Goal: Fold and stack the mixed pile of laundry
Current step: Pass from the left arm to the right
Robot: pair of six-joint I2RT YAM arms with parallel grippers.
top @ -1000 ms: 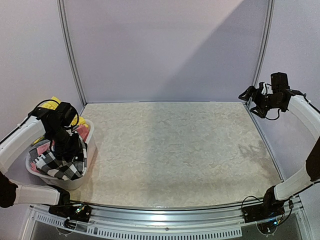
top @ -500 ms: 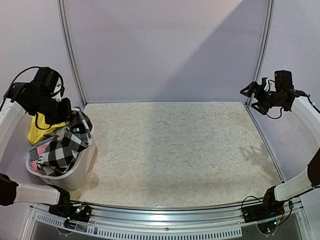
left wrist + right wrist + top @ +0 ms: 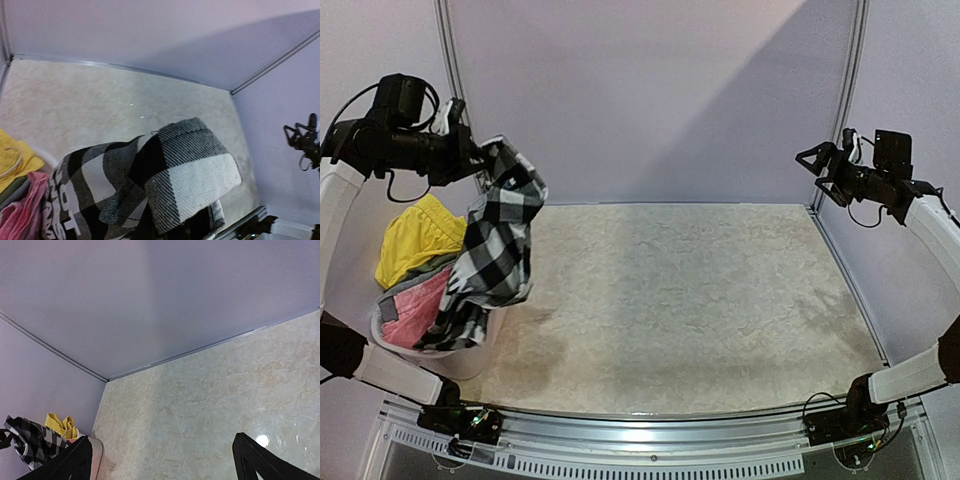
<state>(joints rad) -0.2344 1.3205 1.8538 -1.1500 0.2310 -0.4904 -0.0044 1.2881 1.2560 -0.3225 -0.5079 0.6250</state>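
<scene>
The mixed laundry pile fills a white basket (image 3: 438, 360) at the table's left edge. My left gripper (image 3: 485, 155) is raised high above the basket and shut on the black-and-white checked shirt (image 3: 498, 250). The shirt hangs from the gripper, its lower end still in the basket. In the left wrist view the checked shirt (image 3: 190, 170) drapes over the fingers and hides them. A yellow garment (image 3: 415, 235), a pink one (image 3: 415, 310) and a grey strip (image 3: 405, 290) stay in the basket. My right gripper (image 3: 812, 165) hovers open and empty at the far right, its fingers (image 3: 67, 462) wide apart.
The marbled tabletop (image 3: 690, 300) spreads between both arms. Pale walls with metal posts (image 3: 455, 100) close in the back and sides. In the right wrist view the basket (image 3: 95, 450) and the checked shirt (image 3: 27, 440) show at the lower left.
My left gripper has risen from the basket, up and back, pulling the checked shirt out with it. This uncovered the yellow and pink garments. The right arm shifted slightly upward.
</scene>
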